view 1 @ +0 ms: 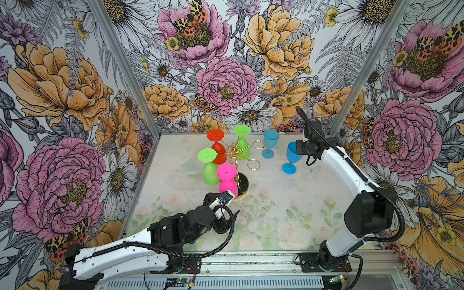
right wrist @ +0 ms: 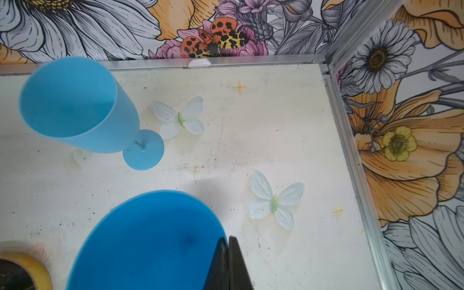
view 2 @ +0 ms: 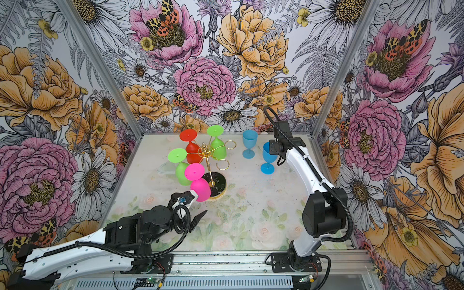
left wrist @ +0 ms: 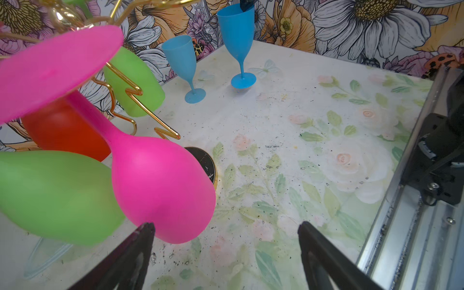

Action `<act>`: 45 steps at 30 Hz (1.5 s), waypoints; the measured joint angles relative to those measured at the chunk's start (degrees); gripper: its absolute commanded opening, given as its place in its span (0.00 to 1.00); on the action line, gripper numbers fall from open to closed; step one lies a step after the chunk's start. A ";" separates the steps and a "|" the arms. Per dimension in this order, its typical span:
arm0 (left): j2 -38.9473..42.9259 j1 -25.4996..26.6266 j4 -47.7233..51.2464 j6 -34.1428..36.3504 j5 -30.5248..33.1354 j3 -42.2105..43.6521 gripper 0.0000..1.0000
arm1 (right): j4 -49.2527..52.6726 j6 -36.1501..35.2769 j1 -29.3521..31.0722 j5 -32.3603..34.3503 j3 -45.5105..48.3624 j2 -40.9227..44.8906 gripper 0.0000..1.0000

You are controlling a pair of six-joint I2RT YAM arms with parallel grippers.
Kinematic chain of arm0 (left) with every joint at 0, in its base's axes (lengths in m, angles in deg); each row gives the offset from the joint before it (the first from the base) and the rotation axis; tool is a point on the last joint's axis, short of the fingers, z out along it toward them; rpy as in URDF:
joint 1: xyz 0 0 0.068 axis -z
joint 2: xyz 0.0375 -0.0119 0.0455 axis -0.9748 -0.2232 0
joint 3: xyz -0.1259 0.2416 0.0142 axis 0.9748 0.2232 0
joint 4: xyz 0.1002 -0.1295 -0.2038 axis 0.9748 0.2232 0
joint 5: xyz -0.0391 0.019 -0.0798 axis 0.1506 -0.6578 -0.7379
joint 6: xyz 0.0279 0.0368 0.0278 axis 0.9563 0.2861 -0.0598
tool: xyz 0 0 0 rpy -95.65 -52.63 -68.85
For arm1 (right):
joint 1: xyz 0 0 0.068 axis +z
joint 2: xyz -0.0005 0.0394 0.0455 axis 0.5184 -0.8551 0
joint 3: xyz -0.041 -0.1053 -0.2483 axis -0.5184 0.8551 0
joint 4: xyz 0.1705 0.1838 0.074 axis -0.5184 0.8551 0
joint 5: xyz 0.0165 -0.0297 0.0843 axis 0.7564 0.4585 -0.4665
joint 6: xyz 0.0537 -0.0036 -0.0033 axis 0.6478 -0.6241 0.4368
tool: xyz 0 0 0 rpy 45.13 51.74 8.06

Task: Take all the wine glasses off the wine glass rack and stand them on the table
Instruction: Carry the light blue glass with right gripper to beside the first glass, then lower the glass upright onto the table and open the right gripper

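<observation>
The gold wire wine glass rack (view 1: 234, 150) (view 2: 207, 150) stands on its round black base (view 1: 243, 187). A pink wine glass (view 1: 227, 185) (view 2: 199, 188) (left wrist: 160, 185) hangs upside down from its nearest arm. My left gripper (view 1: 232, 204) (view 2: 199, 204) (left wrist: 226, 226) is open just below that bowl, one fingertip (left wrist: 150, 226) at the bowl's edge. Nothing is held there. My right gripper (view 1: 296, 150) (view 2: 270, 150) (right wrist: 228, 241) is shut on the rim of an upright blue wine glass (view 1: 291, 154) (right wrist: 150, 238) at the right back.
A red glass (view 1: 218, 153) and two green glasses (view 1: 211, 173) (view 1: 242, 148) also hang from the rack. A second blue glass (view 1: 270, 141) (right wrist: 72, 105) stands near the back wall. Two rack loops (view 1: 258, 145) on the right hang bare. An aluminium rail (view 1: 251, 261) runs along the front.
</observation>
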 measured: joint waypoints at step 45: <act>5.01 -6.64 4.00 -6.45 -10.27 -1.05 0.95 | -1.77 -1.44 -2.58 -0.70 -25.51 -26.01 0.00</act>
